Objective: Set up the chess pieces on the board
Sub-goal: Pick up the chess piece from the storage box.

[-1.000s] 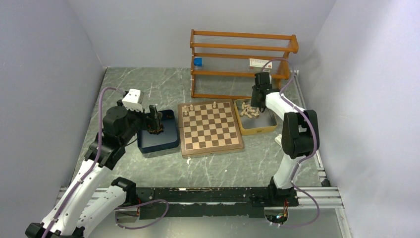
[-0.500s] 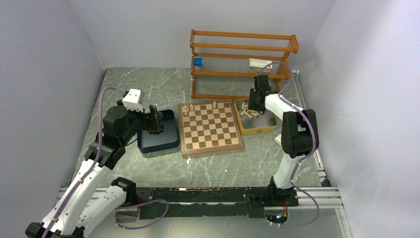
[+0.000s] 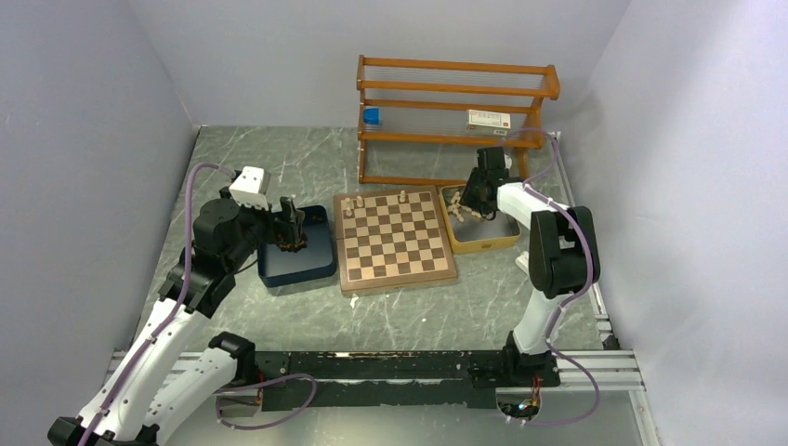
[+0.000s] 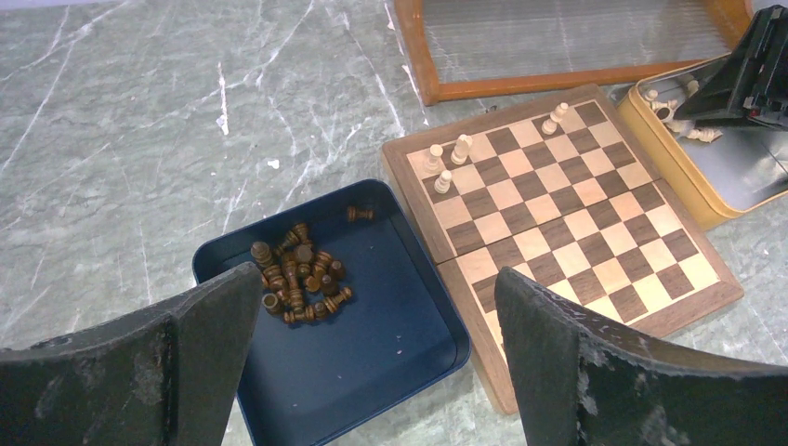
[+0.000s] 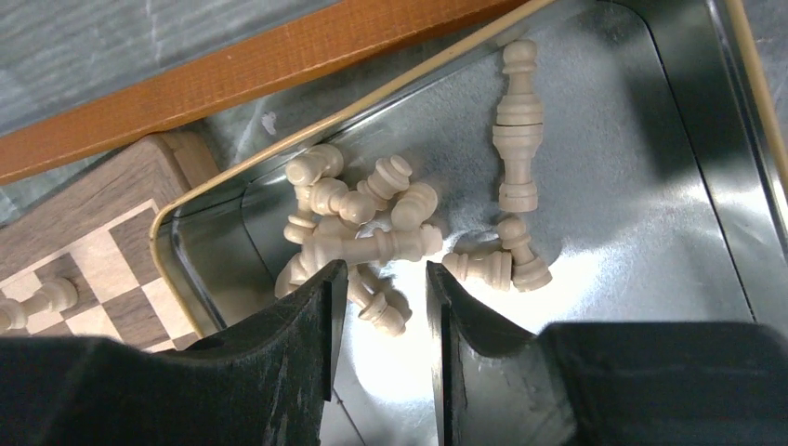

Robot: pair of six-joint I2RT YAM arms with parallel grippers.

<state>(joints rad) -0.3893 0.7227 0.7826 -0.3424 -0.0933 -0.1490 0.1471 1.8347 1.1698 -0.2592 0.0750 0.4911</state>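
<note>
Chess pieces (image 5: 372,243) are mostly not on the board (image 3: 395,240) yet. Pale heap (image 5: 358,209) lies tumbled in the tan tray (image 5: 632,186), which touches the board's right edge. Dark pieces (image 4: 295,277) are heaped in the blue tray (image 4: 390,344) just left of the board. Four pale ones (image 4: 460,149) stand upright on the board's far rows: three at the far-left corner, one alone further right. One colour per tray, one tray per side, looks deliberate so each arm has its own supply beside the board.

Right gripper (image 5: 381,271) is right of the board, nose down in the tan tray at the edge of the pale heap. Jaws are parted to a narrow slot with nothing clamped between them; a lying piece sits just past the fingertips. The narrow gap suits such tiny figures and probably keeps neighbours out. Judgement: pick step, grasp not made.

Left gripper (image 4: 376,279) is left of the board, hovering above the blue tray, jaws spread wide, empty. Likely waiting for its turn on the dark ones.

Risk: the pale pieces lie sideways and overlap, so a pinch may catch two or lift one crooked, and it won't stand on a square. Wooden rack (image 3: 455,121) is behind the board, not involved.
</note>
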